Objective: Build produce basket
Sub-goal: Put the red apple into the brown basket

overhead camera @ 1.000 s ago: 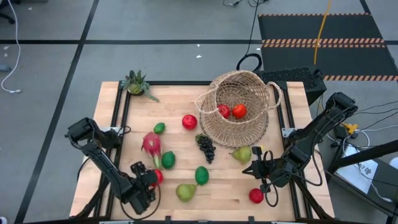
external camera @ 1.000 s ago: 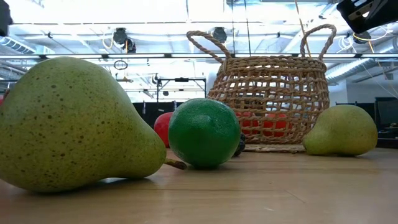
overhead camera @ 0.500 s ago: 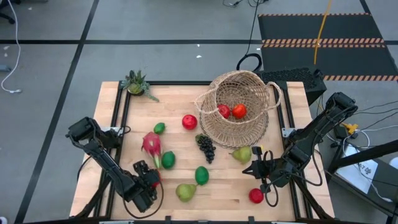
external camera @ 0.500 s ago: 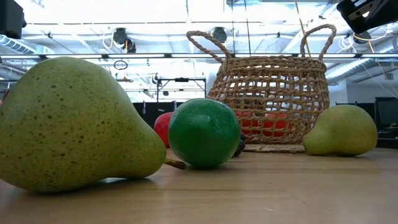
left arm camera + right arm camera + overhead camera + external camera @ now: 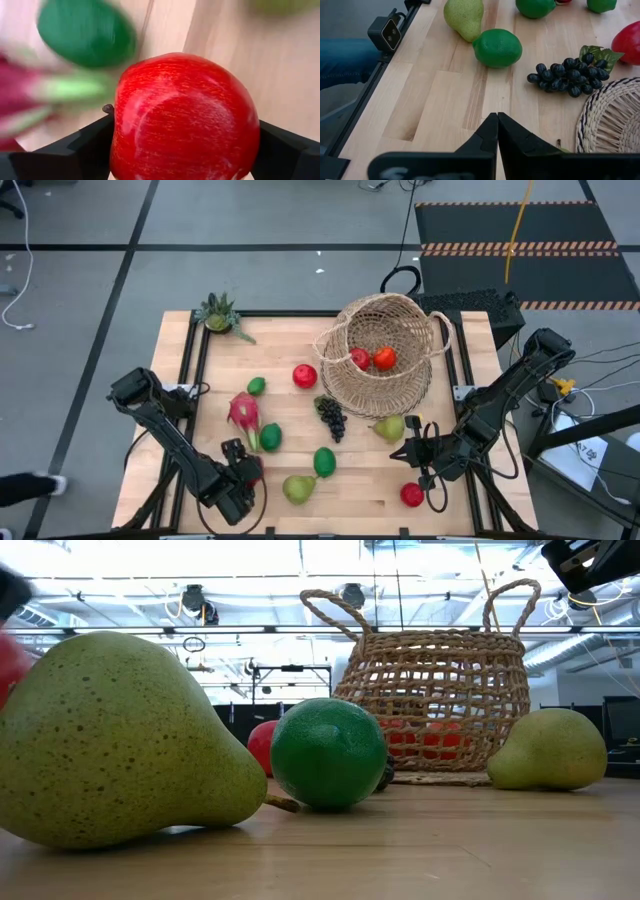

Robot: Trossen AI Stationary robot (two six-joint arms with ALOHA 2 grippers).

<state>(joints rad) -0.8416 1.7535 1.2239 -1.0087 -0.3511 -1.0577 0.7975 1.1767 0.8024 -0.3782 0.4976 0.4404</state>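
Observation:
The wicker basket stands at the table's far right with two red pieces inside. Loose produce lies on the table: a dragon fruit, limes, grapes, pears and red apples. My left gripper is near the front left, shut on a red apple. My right gripper is shut and empty above the table, just in front of the right pear; it also shows in its wrist view. My left gripper pinches the red apple between its two fingers, one on each opposite side of the fruit. The apple's stem sits beside one finger. In the low view the apple shows above table level, clear of the wood.
A small spiky potted plant stands at the far left corner. A small lime lies left of centre. A low camera sits at the table's near edge. Bare wood shows between the front pear and the front apple.
My left gripper has gone up and a little to the right with the red apple, which now hangs clear of the table. The wrist view is blurred by the motion.

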